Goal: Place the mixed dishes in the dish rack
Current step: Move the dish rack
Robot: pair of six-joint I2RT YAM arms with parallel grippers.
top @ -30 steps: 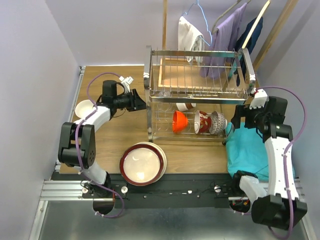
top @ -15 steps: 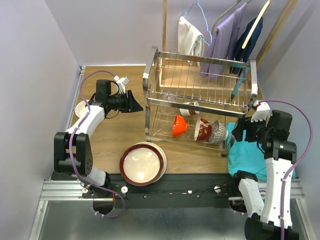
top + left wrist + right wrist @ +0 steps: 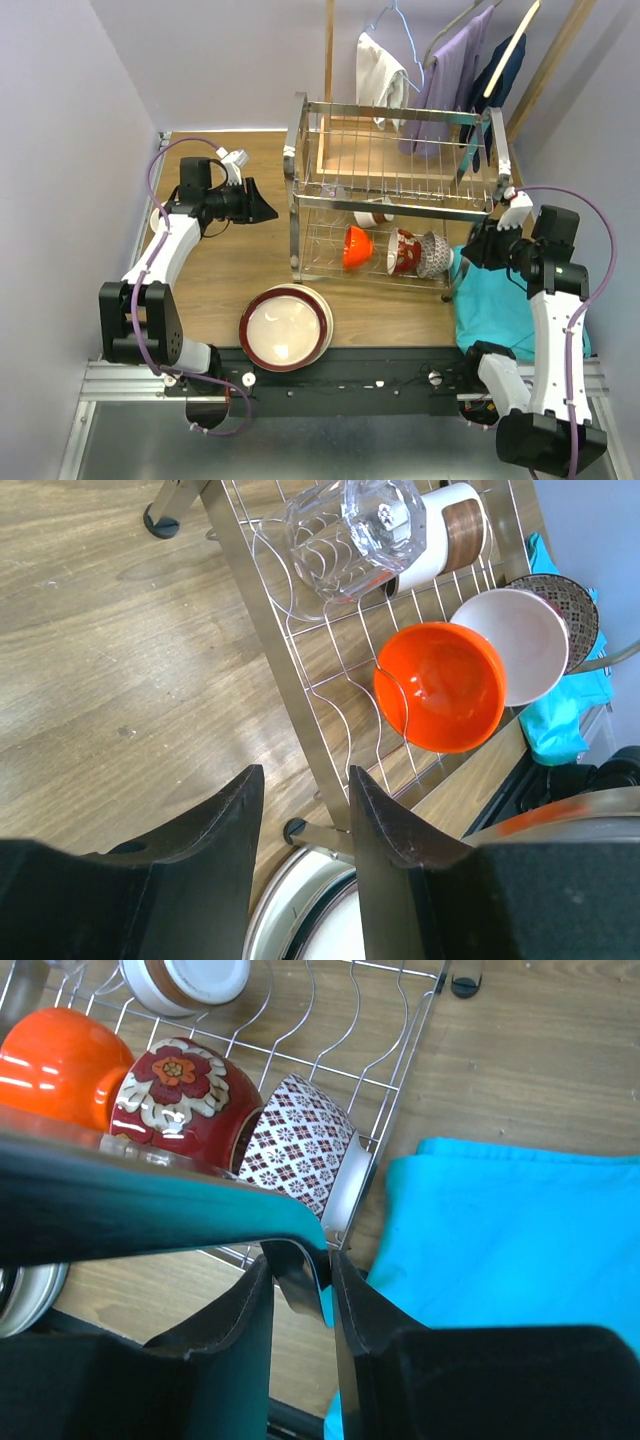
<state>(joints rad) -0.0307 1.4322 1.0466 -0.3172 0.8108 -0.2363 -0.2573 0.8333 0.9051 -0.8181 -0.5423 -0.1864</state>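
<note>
The chrome dish rack [image 3: 395, 190] stands mid-table. On its lower tier sit an orange bowl [image 3: 357, 246], a red-patterned bowl [image 3: 403, 250], a blue-white patterned bowl [image 3: 300, 1140], a beige cup [image 3: 445, 525] and a clear glass [image 3: 350, 530]. A stack of plates [image 3: 285, 327], topped by the dark-red-rimmed cream one, lies at the near edge. My right gripper [image 3: 300, 1260] is shut on the rack's right corner frame. My left gripper [image 3: 305, 780] hovers open just left of the rack's left post [image 3: 290, 680], with nothing between its fingers.
A teal cloth [image 3: 500, 305] covers the table's right side under the right arm. A white bowl [image 3: 165, 215] lies at the left edge beside the left arm. A wooden hanger stand with garments [image 3: 440, 60] rises behind the rack.
The right jaws closed from wide open onto the rack's corner. The rack tipped briefly and settled back. The left gripper drew a little leftward, away from the rack.
</note>
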